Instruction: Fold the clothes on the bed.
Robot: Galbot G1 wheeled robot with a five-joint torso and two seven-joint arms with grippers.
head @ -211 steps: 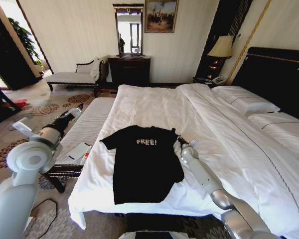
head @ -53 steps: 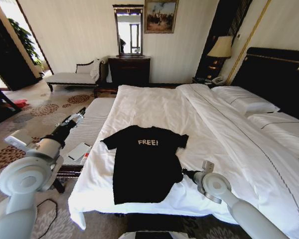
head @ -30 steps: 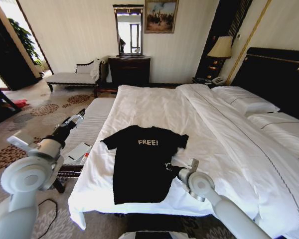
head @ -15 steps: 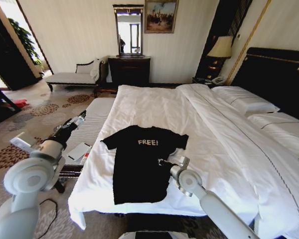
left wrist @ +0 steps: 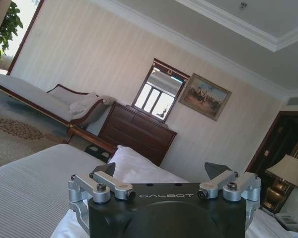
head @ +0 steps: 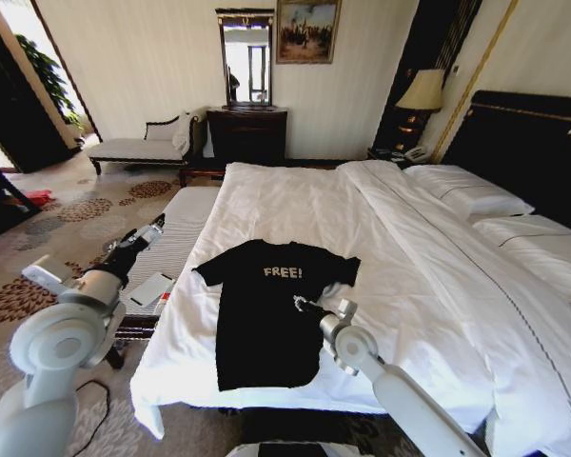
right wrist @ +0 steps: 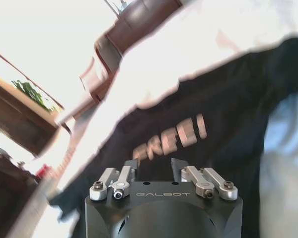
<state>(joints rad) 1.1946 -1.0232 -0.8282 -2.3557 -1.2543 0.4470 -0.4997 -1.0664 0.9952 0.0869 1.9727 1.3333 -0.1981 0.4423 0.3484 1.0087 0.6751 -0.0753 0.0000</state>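
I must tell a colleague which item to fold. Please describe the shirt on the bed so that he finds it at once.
Look at the large white bed. Near its foot edge lies the black T-shirt, with the right gripper over it. It is the only dark item on the white sheets, with white "FREE!" lettering.

one black T-shirt (head: 266,309), one bed (head: 428,248), two pillows (head: 471,200), one lamp (head: 422,90)

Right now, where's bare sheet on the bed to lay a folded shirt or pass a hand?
Free: the white duvet between the black short-sleeved T-shirt and the bed's far end, and the stretch between shirt and white pillows. Crowded: the shirt's right side, where the right gripper sits over the fabric. The left gripper hovers over the pale striped bench.
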